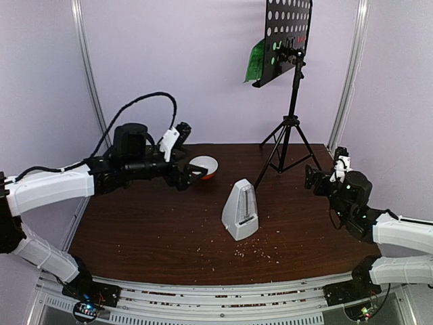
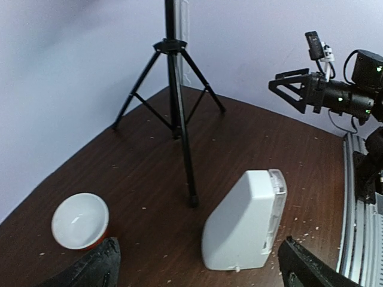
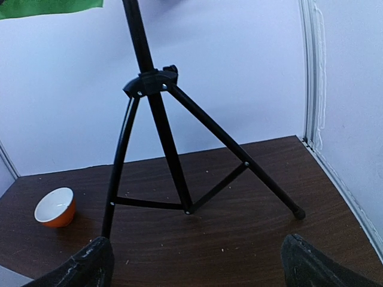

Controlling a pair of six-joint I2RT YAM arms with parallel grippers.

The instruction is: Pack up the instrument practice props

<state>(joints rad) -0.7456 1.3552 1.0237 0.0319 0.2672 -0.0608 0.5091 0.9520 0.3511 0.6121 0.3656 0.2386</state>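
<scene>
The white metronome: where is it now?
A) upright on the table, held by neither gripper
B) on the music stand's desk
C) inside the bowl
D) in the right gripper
A: the metronome stands on the table, apart from the open left gripper and the open right gripper.

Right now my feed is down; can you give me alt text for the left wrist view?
A white pyramid metronome stands on the dark table ahead of the open left hand. Behind it rises the black tripod music stand, a white-and-orange bowl sits to the left, and the open right hand hovers at upper right.
</scene>
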